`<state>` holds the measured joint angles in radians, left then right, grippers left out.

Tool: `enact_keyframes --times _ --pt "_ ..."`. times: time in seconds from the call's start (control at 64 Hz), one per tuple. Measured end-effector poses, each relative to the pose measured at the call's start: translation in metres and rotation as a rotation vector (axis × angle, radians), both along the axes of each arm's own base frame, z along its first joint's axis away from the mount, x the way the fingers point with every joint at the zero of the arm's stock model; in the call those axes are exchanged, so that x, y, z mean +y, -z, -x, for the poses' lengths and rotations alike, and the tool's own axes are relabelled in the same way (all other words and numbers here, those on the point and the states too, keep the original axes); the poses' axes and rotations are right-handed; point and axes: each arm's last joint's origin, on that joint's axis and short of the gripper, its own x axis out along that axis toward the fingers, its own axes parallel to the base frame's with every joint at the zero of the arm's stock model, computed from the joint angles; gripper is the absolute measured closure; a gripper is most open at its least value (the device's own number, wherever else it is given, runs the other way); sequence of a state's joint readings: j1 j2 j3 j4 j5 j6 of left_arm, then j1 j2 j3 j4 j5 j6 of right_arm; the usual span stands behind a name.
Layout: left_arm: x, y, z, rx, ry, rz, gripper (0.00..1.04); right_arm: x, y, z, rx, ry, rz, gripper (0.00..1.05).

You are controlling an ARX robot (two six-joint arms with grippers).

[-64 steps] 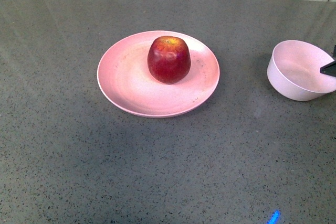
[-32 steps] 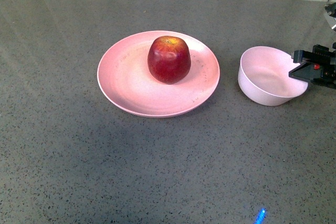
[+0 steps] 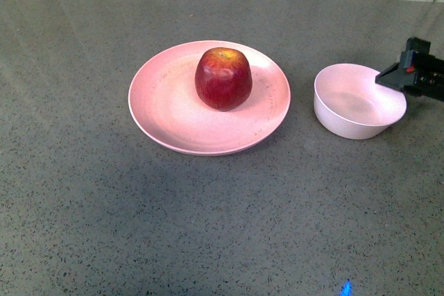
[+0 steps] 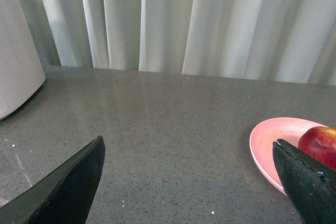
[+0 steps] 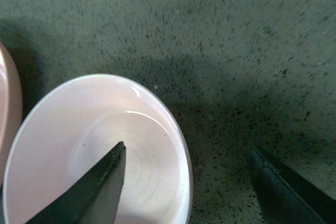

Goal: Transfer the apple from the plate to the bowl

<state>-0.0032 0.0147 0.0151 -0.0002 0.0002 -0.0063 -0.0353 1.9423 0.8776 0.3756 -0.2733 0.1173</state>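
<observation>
Left end effector [image 4: 187,142]: seen only in its own wrist view, fingers spread wide with nothing between them, high over bare table [image 3: 208,227]. Plate [image 3: 166,112]: centre-left of the table, position unchanged from both earlier frames. Apple [image 3: 223,79]: upright on the plate, slightly behind its centre, unmoved, well apart from both end effectors. Bowl [image 3: 347,119]: right of the plate, near it but not touching. A second ago it stood further right, at the frame edge; half a second ago it was tipped; now it sits level. Right end effector [image 3: 406,74]: at the bowl's far right rim, higher in frame than half a second ago. Its wrist view shows it released, one finger [image 5: 105,182] over the bowl's inside, the other outside over the table, rim between them. Contact with the rim: cannot tell.
</observation>
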Motion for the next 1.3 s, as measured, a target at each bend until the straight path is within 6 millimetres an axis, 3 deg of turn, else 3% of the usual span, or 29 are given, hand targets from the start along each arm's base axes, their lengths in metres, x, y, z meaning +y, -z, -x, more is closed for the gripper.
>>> enact_keyframes --times 0.188,0.281,0.375,0.469,0.625,0.828,1.297 --pt "0.000 0.000 0.000 0.000 0.000 0.000 0.09 -0.011 -0.038 0.024 -0.144 0.024 -0.002 0.08" --pt "0.000 0.000 0.000 0.000 0.000 0.000 0.09 -0.019 -0.054 0.038 -0.207 0.050 -0.004 0.10" --pt "0.000 0.000 0.000 0.000 0.000 0.000 0.09 -0.022 -0.054 0.056 -0.496 0.186 0.156 0.26" --pt "0.000 0.000 0.000 0.000 0.000 0.000 0.09 -0.018 -0.052 0.083 -0.629 0.198 0.190 0.42" --pt "0.000 0.000 0.000 0.000 0.000 0.000 0.09 -0.011 -0.061 0.113 -0.696 0.196 0.206 0.68" --pt "0.000 0.000 0.000 0.000 0.000 0.000 0.09 0.002 -0.058 0.146 -0.679 0.197 0.216 1.03" --pt "0.000 0.000 0.000 0.000 0.000 0.000 0.09 0.004 -0.059 0.200 -0.680 0.191 0.218 1.03"
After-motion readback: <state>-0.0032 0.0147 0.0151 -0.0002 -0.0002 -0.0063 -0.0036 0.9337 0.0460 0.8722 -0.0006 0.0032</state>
